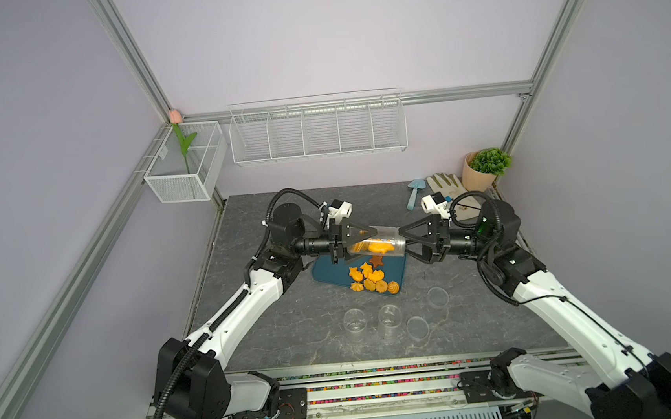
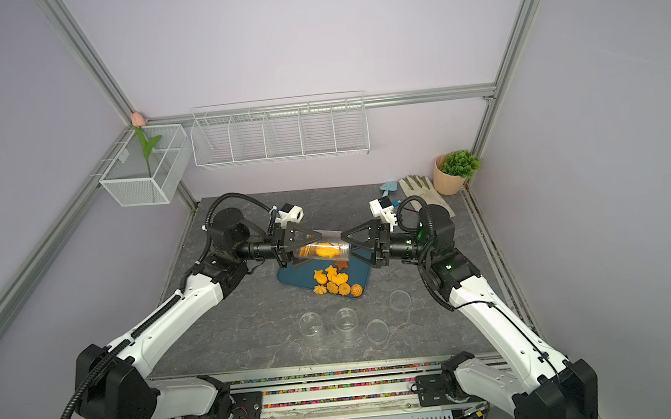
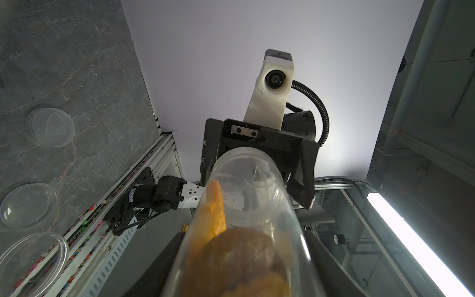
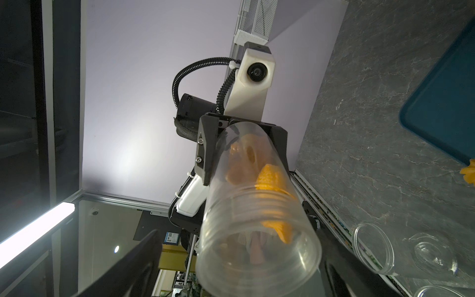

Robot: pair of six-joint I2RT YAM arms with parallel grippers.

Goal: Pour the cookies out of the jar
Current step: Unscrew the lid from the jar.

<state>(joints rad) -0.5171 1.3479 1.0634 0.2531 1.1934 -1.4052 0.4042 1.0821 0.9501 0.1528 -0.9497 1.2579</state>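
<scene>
The left gripper (image 1: pixel 359 243) is pinching the closed end of a clear, smooth-walled plastic jar (image 1: pixel 385 242) and holding it on its side above the bench. The right gripper (image 1: pixel 404 242) is standing with its black fingers spread wide on either side of the jar's threaded open mouth. Whether they are touching the rim cannot be told.

Several remaining cookies (image 4: pixel 270 180) are lying along the jar's lower wall. With the jar this close to level, they are likely staying put unless the mouth dips further. The slick plastic is offering little friction, so a sharper tilt or a shake is risking a twist in the pinch. The spread right fingers look to be crowding the mouth and could knock the jar or catch falling pieces. The mouth seems to be hanging near the tray's right edge, so pieces could be landing off it.

Below, the poured cookies (image 1: pixel 372 279), ridged orange-yellow swirls and stars plus one brown star, are clustering on a flat dark teal tray with rounded corners (image 1: pixel 326 272) near the middle of the grey, veined stone-look bench (image 1: pixel 273 326). Two clear empty cups (image 1: pixel 355 323) and two clear round lids (image 1: pixel 417 329) are sitting toward the bench's front edge.
</scene>
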